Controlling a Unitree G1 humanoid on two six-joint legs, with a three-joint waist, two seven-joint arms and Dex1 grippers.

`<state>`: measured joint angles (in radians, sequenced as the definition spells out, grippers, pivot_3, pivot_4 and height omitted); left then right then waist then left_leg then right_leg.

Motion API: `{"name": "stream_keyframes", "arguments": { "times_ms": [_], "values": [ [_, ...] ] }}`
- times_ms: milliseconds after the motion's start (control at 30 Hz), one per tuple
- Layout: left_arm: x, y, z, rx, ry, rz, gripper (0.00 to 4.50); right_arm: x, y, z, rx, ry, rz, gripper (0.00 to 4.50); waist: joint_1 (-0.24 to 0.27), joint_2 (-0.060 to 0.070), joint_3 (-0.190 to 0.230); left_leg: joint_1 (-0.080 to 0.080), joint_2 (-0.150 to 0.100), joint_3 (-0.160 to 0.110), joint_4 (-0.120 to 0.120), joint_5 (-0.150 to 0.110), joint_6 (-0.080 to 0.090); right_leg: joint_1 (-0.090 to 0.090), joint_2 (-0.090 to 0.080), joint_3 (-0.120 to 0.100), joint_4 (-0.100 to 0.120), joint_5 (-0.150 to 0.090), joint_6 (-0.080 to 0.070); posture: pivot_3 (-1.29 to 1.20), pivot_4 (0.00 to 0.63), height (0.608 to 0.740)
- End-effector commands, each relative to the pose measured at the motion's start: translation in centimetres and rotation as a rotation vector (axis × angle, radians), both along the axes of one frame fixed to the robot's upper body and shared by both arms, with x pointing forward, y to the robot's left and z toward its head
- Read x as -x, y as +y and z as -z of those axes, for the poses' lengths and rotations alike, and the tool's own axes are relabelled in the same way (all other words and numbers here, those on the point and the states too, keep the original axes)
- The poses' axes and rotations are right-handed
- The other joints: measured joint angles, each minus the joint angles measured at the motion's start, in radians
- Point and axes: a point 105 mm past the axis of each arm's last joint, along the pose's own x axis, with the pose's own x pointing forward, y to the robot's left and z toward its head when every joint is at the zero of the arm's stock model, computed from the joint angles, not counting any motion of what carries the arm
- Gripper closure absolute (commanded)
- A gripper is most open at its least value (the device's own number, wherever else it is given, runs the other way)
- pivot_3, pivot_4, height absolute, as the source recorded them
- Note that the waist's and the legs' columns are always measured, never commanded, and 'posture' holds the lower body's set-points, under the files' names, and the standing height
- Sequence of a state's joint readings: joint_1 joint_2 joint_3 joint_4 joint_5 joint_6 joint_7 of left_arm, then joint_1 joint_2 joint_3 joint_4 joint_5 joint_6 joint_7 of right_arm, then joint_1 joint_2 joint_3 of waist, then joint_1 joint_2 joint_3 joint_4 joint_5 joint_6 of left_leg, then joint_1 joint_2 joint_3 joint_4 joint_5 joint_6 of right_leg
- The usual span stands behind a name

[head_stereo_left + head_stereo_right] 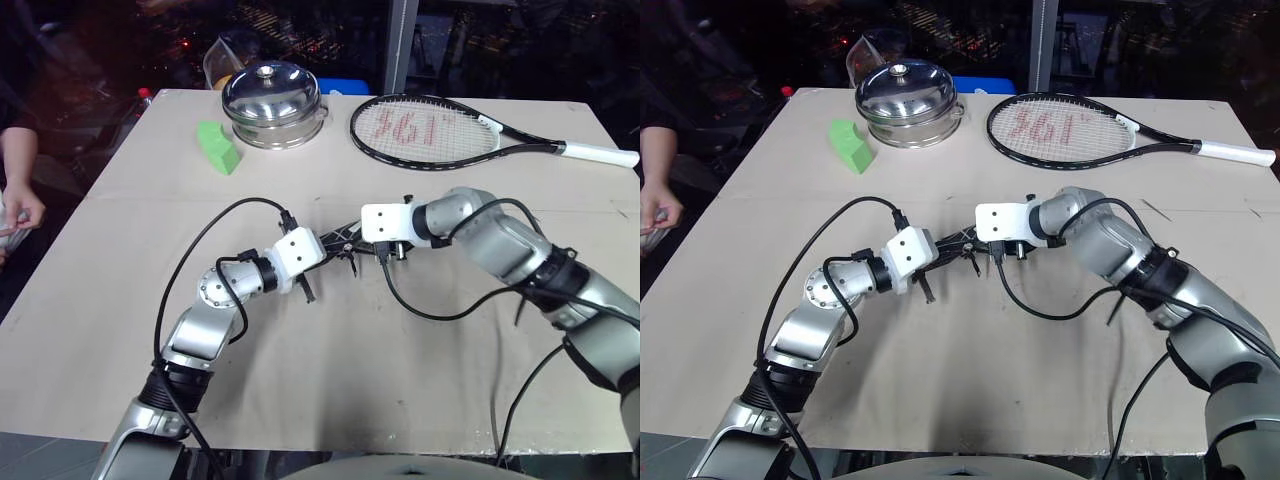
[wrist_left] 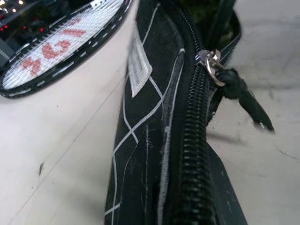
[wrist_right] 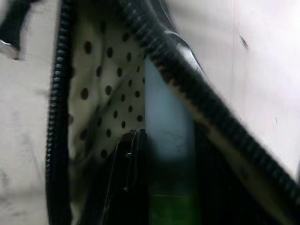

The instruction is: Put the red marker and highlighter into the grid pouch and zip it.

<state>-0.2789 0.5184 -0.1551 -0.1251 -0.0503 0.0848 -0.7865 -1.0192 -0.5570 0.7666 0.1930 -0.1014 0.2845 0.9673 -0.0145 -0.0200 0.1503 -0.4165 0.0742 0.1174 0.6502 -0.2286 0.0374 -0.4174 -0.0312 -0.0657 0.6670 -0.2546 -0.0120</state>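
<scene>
The grid pouch [image 1: 338,240] is held up off the table between my two grippers. My left gripper [image 1: 322,250] is shut on one end of it. In the left wrist view the pouch [image 2: 140,126] runs away edge-on, with its white label [image 2: 139,68], its dark zipper and the metal zipper pull [image 2: 213,65]. My right gripper [image 1: 354,243] points down into the pouch's open mouth. The right wrist view looks inside at the dotted lining [image 3: 101,89], where the light-green highlighter [image 3: 169,136] stands in the opening. The red marker is hidden.
A tennis racket [image 1: 430,130] lies at the back right. At the back of the table stands a steel lidded pot [image 1: 273,100], with a green wedge block [image 1: 218,147] beside it. A person's hand [image 1: 20,205] rests at the table's left edge.
</scene>
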Motion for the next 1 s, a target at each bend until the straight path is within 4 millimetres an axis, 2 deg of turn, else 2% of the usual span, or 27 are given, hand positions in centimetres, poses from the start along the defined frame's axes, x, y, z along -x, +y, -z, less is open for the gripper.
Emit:
{"name": "stream_keyframes", "arguments": {
  "times_ms": [33,67,133,200,300,400,500,567,633,900,1000],
  "values": [
    [0.2,0.3,-1.2,0.042,-0.024,-0.021,4.50,-1.3,-1.1,-2.0,-0.044,-0.045,0.001,1.39,0.001,0.000,0.000,0.000,0.000,0.000,0.000,0.000,0.000,0.000,0.000,0.000,0.000,0.000,0.000,0.00,0.150,0.740],
    [0.1,0.6,-1.2,0.054,-0.009,-0.041,4.50,-1.1,-1.7,-2.9,-0.101,0.013,0.034,0.98,0.002,0.000,0.000,0.000,0.000,0.000,0.000,0.000,-0.001,0.000,0.000,0.000,0.000,0.000,0.000,0.00,0.150,0.740],
    [-0.2,1.1,-1.2,0.076,0.009,-0.079,4.50,0.0,-2.9,-5.2,-0.235,0.155,0.083,0.98,0.007,0.000,0.000,0.000,0.000,0.000,0.000,0.002,-0.003,0.000,-0.001,0.000,0.000,0.000,0.000,0.00,0.150,0.740],
    [-0.4,1.3,-1.3,0.089,0.019,-0.097,4.50,2.0,-4.3,-7.7,-0.387,0.317,0.124,0.98,0.014,0.000,0.001,-0.001,0.000,0.000,0.000,0.002,-0.003,0.000,-0.002,0.000,0.000,0.000,0.000,0.00,0.150,0.740],
    [-0.8,1.5,-1.6,0.102,0.027,-0.109,4.50,5.4,-5.7,-9.0,-0.533,0.530,0.161,0.98,0.023,0.000,0.001,-0.001,-0.001,-0.001,0.001,0.000,0.001,0.001,-0.003,-0.001,0.000,0.000,0.000,0.00,0.150,0.740],
    [-1.4,1.5,-1.9,0.126,0.040,-0.120,4.50,8.1,-5.9,-7.8,-0.594,0.660,0.225,0.98,0.020,0.000,0.000,0.001,0.000,-0.003,0.000,-0.001,0.001,0.003,-0.002,-0.002,0.000,0.000,-0.001,0.00,0.150,0.740],
    [-1.6,1.0,-2.1,0.148,0.055,-0.100,4.50,9.5,-4.6,-3.9,-0.615,0.712,0.351,0.98,0.014,0.001,0.000,0.001,0.000,-0.004,-0.001,-0.001,0.001,0.002,-0.002,-0.002,0.003,0.000,-0.001,0.00,0.150,0.740],
    [-1.5,0.6,-2.2,0.156,0.066,-0.078,4.50,9.4,-3.3,-2.1,-0.650,0.697,0.427,0.98,0.009,0.001,0.000,0.001,0.000,-0.003,0.000,-0.001,0.001,0.001,-0.003,-0.001,0.004,0.000,-0.001,0.00,0.150,0.740],
    [-1.3,0.3,-2.1,0.142,0.067,-0.053,4.50,8.4,-2.4,-1.4,-0.690,0.658,0.495,0.98,0.006,0.001,0.000,0.000,-0.001,-0.003,0.001,-0.001,0.001,0.001,-0.003,-0.001,0.005,0.000,-0.001,0.00,0.150,0.740],
    [-0.2,-0.9,-1.7,0.102,0.078,0.037,4.50,5.4,2.1,-2.7,-0.899,0.677,0.549,0.98,0.003,0.001,0.000,0.000,-0.001,-0.003,0.002,0.000,0.000,0.000,-0.001,-0.001,0.005,0.000,0.000,0.00,0.150,0.740],
    [-0.1,-1.3,-2.1,0.099,0.072,0.047,4.50,5.1,2.9,-2.9,-0.925,0.701,0.540,1.82,0.003,0.000,0.000,0.000,-0.001,-0.003,0.002,0.000,0.000,0.000,-0.001,-0.001,0.005,0.000,0.000,0.00,0.150,0.740]
  ]
}}
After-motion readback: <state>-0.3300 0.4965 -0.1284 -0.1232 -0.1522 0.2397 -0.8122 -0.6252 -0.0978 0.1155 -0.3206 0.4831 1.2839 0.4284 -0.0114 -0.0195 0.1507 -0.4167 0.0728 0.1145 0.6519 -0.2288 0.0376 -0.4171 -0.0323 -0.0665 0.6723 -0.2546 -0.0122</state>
